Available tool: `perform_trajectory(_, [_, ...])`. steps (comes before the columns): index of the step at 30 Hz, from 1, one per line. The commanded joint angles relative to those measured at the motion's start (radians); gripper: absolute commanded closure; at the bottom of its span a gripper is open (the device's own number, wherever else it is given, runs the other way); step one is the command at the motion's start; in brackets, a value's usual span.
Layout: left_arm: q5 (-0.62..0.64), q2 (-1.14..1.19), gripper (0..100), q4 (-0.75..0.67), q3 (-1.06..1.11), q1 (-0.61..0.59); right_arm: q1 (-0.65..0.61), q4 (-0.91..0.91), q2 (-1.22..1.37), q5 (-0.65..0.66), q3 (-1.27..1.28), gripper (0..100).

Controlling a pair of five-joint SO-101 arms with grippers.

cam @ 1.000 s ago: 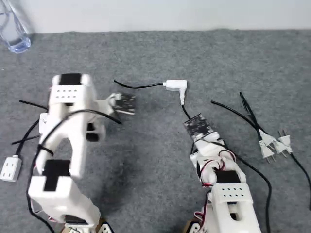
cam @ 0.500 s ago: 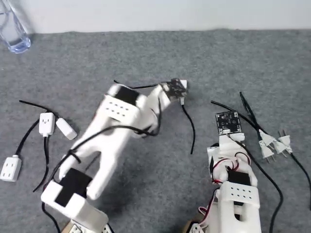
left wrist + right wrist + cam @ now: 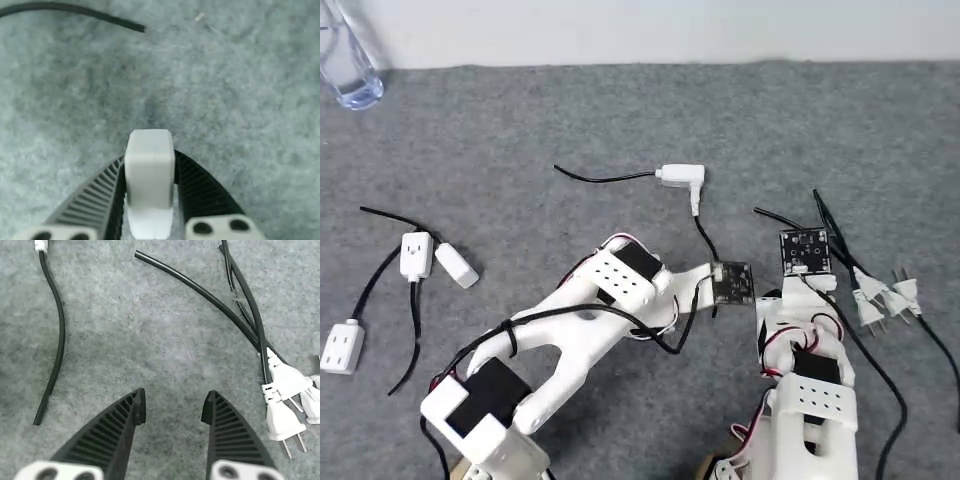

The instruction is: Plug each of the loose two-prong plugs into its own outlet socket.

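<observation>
Diagonally outstretched, left tool (image 3: 149, 157) clamps block (image 3: 149, 190).

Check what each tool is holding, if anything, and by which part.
The left tool is shut on a white block, clamped by its two side faces, with its end sticking out in front. The right tool is open and holds nothing.

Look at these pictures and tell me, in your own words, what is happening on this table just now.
The left gripper is closed on a white block, held above the grey carpeted table near its middle. The right gripper hangs open over bare carpet, with the loose two-prong plugs lying beside it, untouched. The white outlet sockets lie on the table's far side from those plugs, and only one plug is plugged in so far.
</observation>
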Motion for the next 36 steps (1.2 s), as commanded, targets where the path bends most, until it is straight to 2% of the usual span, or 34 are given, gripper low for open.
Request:
perform_trajectory(1, [-0.037, -0.040, 99, -0.020, 0.015, 0.009, 0.005, -0.021, -0.010, -0.006, -0.046, 81.0])
perform_trajectory(4, [-0.037, -0.040, 97, -0.041, 0.048, 0.008, 0.004, -0.021, -0.010, -0.006, -0.046, 80.9])
perform_trajectory(9, [-0.032, -0.040, 76, -0.046, 0.059, 0.005, 0.004, -0.021, -0.008, -0.006, -0.046, 80.9])
perform_trajectory(11, [-0.032, -0.044, 72, -0.046, 0.058, 0.003, 0.004, -0.021, -0.008, -0.006, -0.046, 80.9])
perform_trajectory(17, [-0.034, -0.052, 72, -0.038, 0.058, 0.003, -0.015, -0.021, -0.008, 0.002, -0.043, 80.9])
perform_trajectory(21, [-0.029, -0.052, 72, 0.028, 0.028, 0.006, -0.018, -0.021, -0.008, 0.018, -0.043, 80.9])
perform_trajectory(27, [0.041, -0.052, 72, 0.137, -0.002, 0.035, -0.018, -0.030, -0.008, 0.020, -0.040, 80.9])
perform_trajectory(36, [0.095, -0.052, 74, 0.193, 0.002, 0.089, -0.018, -0.031, -0.008, 0.021, -0.040, 80.9])
